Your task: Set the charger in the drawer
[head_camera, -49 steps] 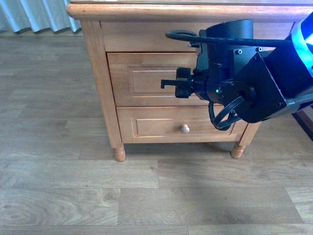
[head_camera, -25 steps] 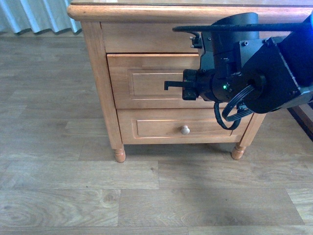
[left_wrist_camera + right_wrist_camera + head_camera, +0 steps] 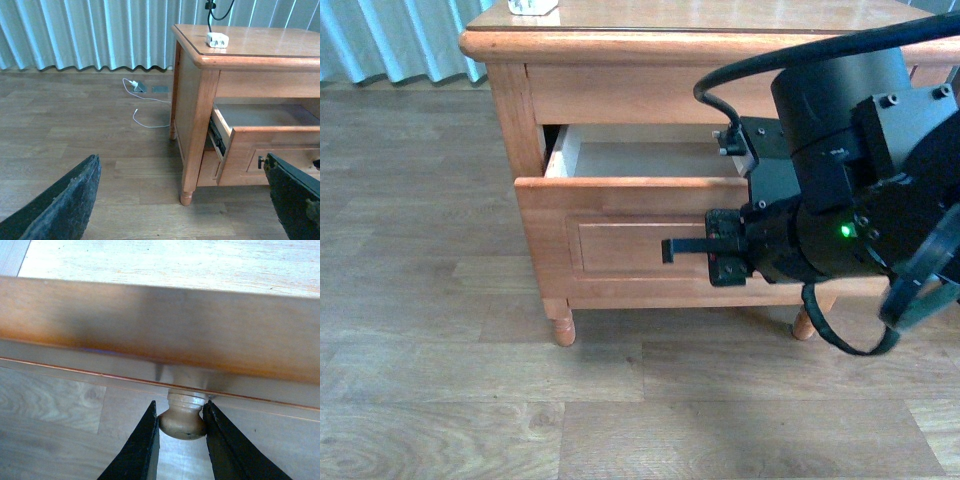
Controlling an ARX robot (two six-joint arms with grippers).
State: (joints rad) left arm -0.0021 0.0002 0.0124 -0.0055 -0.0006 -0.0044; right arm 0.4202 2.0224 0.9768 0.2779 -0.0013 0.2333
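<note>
My right jaws pinch the round knob [image 3: 182, 425] from both sides, holding it snug. Just behind it the drawer [image 3: 630, 225] stands open, its pale inside bare as far as I can see, and I'm still pulling it further open. My left jaws hang wide, holding nothing. The charger [image 3: 218, 40] lies well above and away from both, on the tabletop [image 3: 280, 40] — fetching it and dropping it in remains.

One charger [image 3: 218, 40], two drawers [image 3: 620, 215], two knobs [image 3: 182, 420] — one floor cable [image 3: 134, 116].

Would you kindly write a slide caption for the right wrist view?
Right pincer gripping the round knob of the pulled-out drawer, pale interior showing.
</note>
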